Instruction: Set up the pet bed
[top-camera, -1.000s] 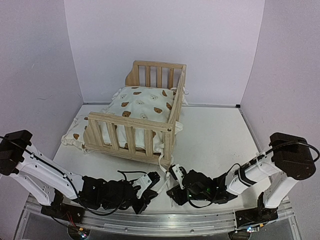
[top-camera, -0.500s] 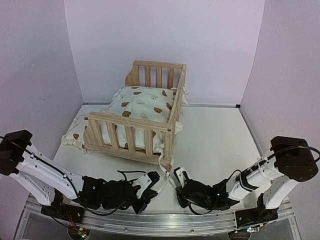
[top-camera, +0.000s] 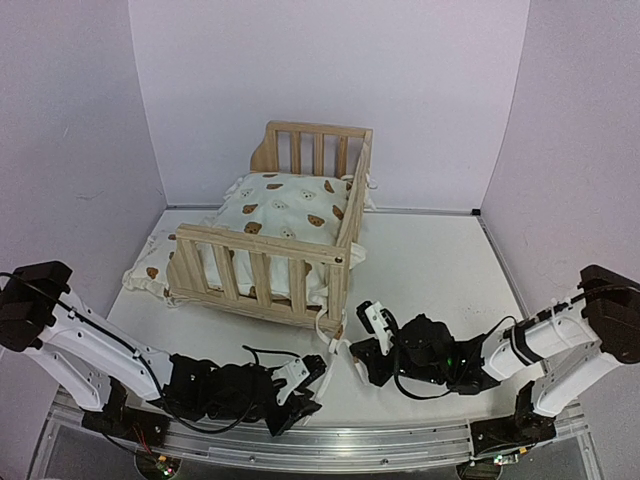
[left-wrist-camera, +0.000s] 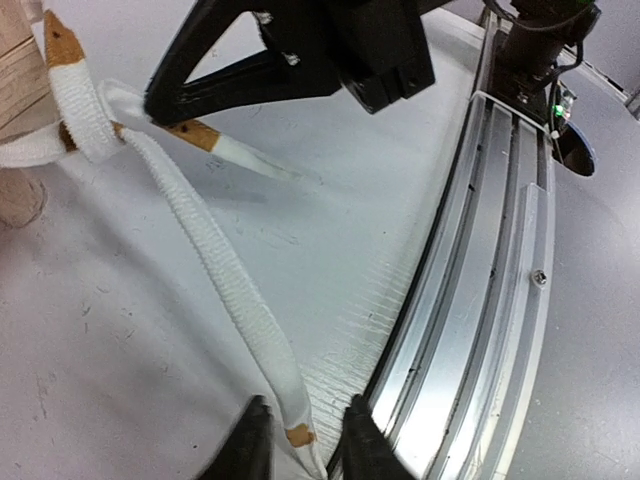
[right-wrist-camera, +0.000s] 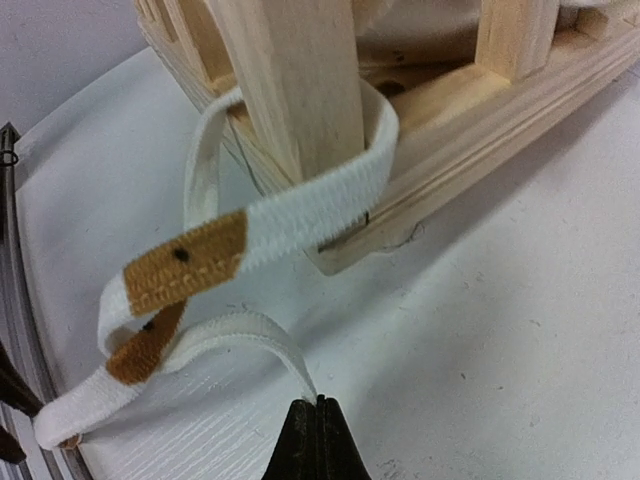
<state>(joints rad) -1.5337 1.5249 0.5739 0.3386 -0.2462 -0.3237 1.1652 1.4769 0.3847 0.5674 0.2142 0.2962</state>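
The frame (top-camera: 262, 268) is standing at the table's (top-camera: 430, 270) back left, with the cushion (top-camera: 285, 205) lying inside it and the pillow (top-camera: 148, 268) lying on the table just beside its left end. A tie (right-wrist-camera: 320, 200) is looping around the near-right post (right-wrist-camera: 300, 80) — trailing forward to the left gripper (left-wrist-camera: 303, 445), with the right gripper (right-wrist-camera: 318, 405) sitting to its right.

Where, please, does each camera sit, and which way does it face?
Top external: high behind the robot, facing down at the pet bed; left arm and right arm show.
Left wrist: low, facing along the white tie; left pincer flanks it, right pincer ahead.
Right wrist: low, facing the corner post; right pincer shut below.
Shared: both wrist views show the tie.
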